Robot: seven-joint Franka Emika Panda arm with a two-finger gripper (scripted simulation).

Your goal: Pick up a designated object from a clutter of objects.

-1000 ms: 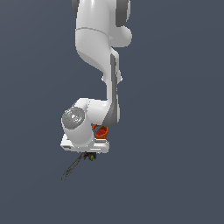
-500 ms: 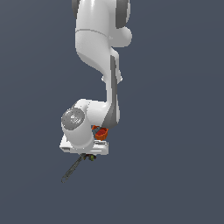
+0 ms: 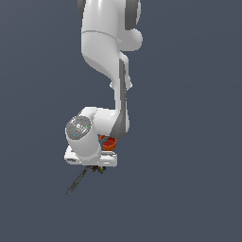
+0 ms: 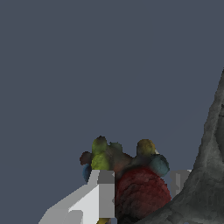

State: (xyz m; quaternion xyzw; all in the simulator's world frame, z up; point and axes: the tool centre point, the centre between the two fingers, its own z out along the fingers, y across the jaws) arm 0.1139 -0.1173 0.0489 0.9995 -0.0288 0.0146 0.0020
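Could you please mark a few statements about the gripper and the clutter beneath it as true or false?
1. In the wrist view, the dark multicoloured lump sits between the two fingers. True.
2. In the exterior view, the orange cup stands far from the arm, out in the open. False: it is half hidden right behind the wrist.
3. The long grey tool sticks out below the gripper toward the exterior view's left. True.
4. The arm is raised high above the clutter. False: the gripper is down among the objects.
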